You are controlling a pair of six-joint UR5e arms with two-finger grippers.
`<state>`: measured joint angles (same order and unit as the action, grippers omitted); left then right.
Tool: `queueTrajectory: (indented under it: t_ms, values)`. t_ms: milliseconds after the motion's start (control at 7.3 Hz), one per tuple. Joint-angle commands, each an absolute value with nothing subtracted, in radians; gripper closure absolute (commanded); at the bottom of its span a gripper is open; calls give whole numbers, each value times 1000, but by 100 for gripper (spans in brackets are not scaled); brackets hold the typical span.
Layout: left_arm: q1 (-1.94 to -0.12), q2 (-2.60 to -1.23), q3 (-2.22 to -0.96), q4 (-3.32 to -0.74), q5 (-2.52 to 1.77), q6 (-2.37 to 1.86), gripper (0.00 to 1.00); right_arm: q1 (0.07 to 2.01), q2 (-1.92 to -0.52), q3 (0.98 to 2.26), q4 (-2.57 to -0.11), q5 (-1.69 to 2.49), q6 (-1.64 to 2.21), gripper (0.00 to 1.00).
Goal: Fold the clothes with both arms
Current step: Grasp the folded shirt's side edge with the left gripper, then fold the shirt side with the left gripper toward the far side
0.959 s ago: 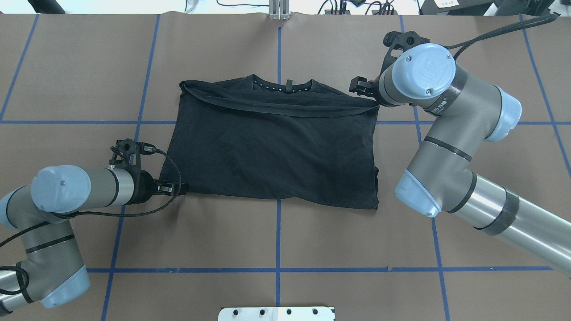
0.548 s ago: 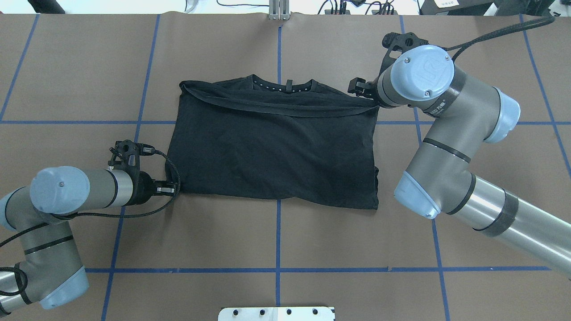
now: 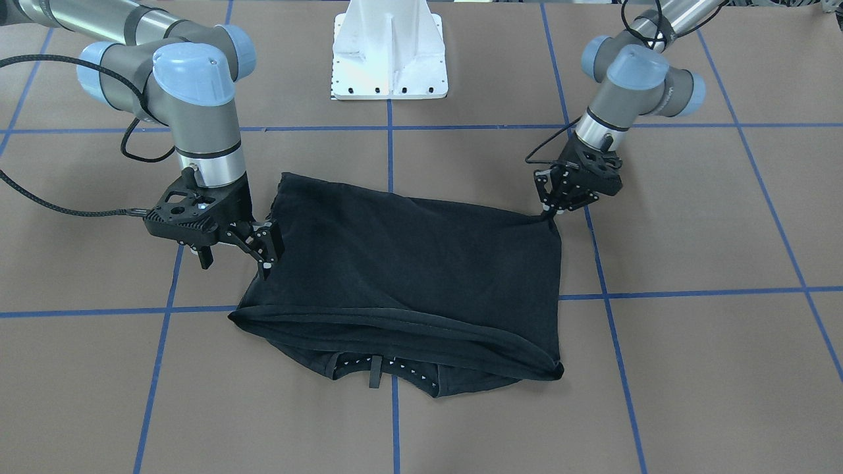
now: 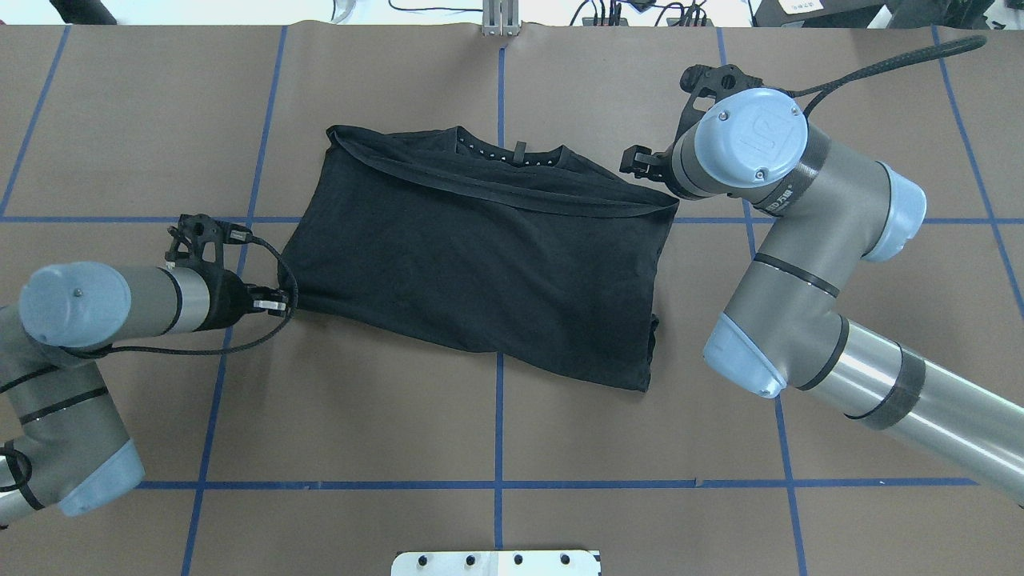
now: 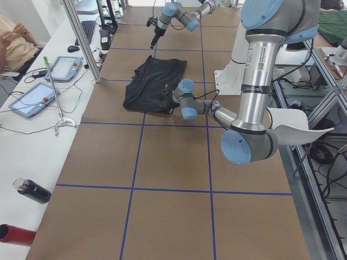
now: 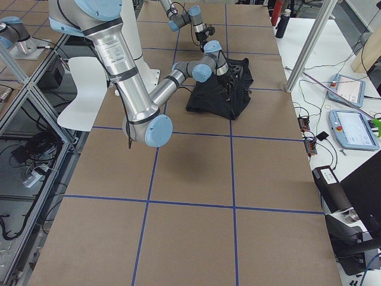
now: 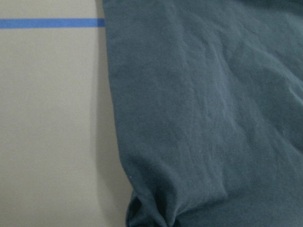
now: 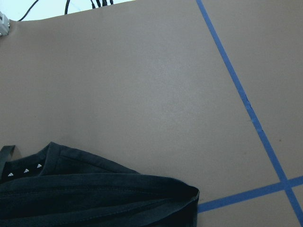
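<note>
- Close to the robot, on the brown table (image 4: 360, 416), what is there?
- A white base plate (image 4: 496, 562) at the near edge. Blue tape lines (image 4: 498, 416) make big squares on the table.
- And a bit farther in?
- The left gripper (image 4: 280, 303). Its fingers are pressed together on the near left corner of the black T-shirt (image 4: 480, 264). The cloth bunches up a little where it is pinched.
- Where is the T-shirt?
- It lies in the middle of the table, a bit crooked. Its near left corner sticks out toward the left arm. It is folded over, so the bottom hem (image 4: 560, 206) lies across it close to the collar (image 4: 512, 154). The collar is at the far edge, with tiny white marks inside.
- What about the right gripper (image 3: 234, 263)?
- It is at the far right corner of the T-shirt. Its fingers are spread wide and hold nothing. They are well above the cloth.
- And farthest away?
- Black cables (image 4: 640, 12), past the far edge of the table.
</note>
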<state>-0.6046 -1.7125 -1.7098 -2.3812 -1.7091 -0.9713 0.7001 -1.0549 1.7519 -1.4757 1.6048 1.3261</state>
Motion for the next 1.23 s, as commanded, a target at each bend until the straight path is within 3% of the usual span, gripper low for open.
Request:
queueTrajectory:
  t_ms: [0, 411, 685, 822, 959, 1096]
  values:
    - [-772, -1745, -1605, -2382, -1717, -795, 100, 690, -1054, 1752, -1476, 1603, 1328, 0]
    - [-969, -2112, -1131, -2382, -1715, -609, 100, 677, -1046, 1752, -1474, 1603, 1328, 0]
    - [-1006, -2280, -944, -2382, -1710, -574, 100, 672, -1045, 1753, -1474, 1601, 1328, 0]
    - [-1009, -2286, -930, -2400, -1710, -572, 83, 667, -1043, 1752, -1474, 1601, 1328, 0]
    - [-1015, -2260, -933, -2471, -1712, -545, 1, 660, -1042, 1747, -1474, 1601, 1324, 0]
    - [-1041, -2240, -942, -2506, -1720, -508, 0, 652, -1037, 1734, -1432, 1598, 1327, 0]
